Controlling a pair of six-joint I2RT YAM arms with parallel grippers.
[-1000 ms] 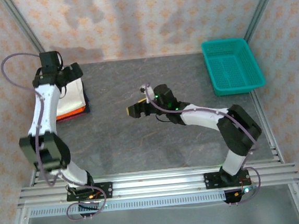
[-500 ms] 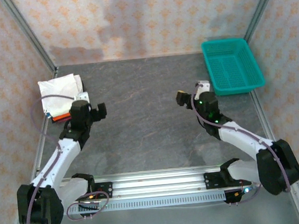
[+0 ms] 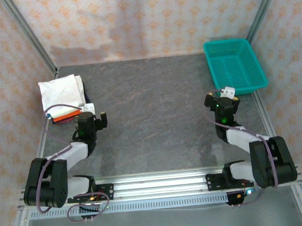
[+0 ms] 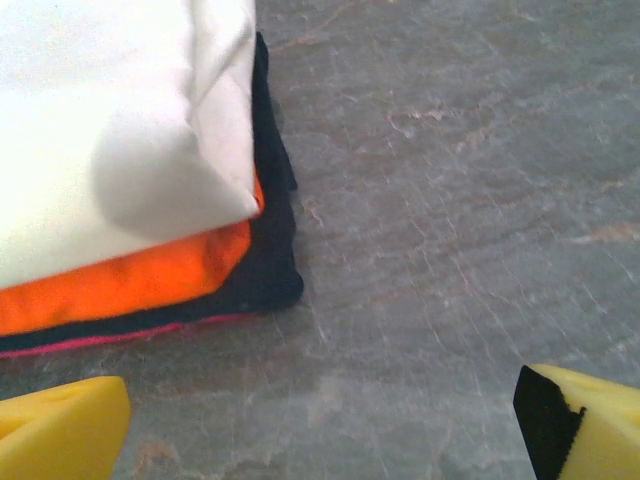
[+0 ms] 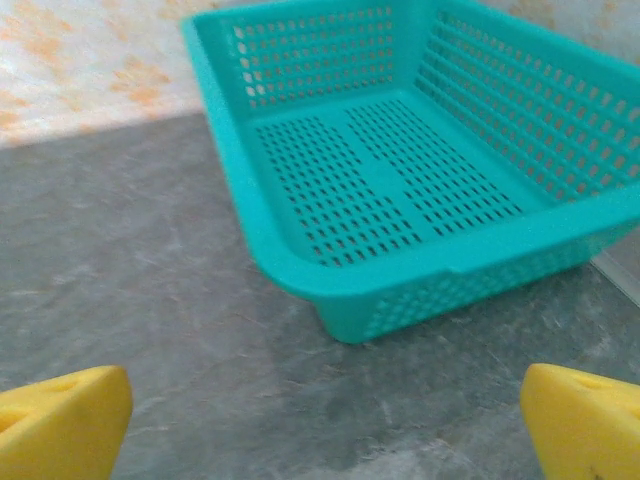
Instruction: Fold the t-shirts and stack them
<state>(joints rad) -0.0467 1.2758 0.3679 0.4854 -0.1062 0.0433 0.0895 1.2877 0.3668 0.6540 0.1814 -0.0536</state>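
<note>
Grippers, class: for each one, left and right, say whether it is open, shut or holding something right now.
Left gripper: open, holding nothing.
Right gripper: open, holding nothing.

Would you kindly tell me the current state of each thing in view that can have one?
white t-shirt, folded, lying on top of the orange one.
orange t-shirt, folded, under the white one.
navy t-shirt, folded, beneath the orange one.
teal basket, upright, empty.
left gripper, open, holding nothing.
right gripper, open, holding nothing.
</note>
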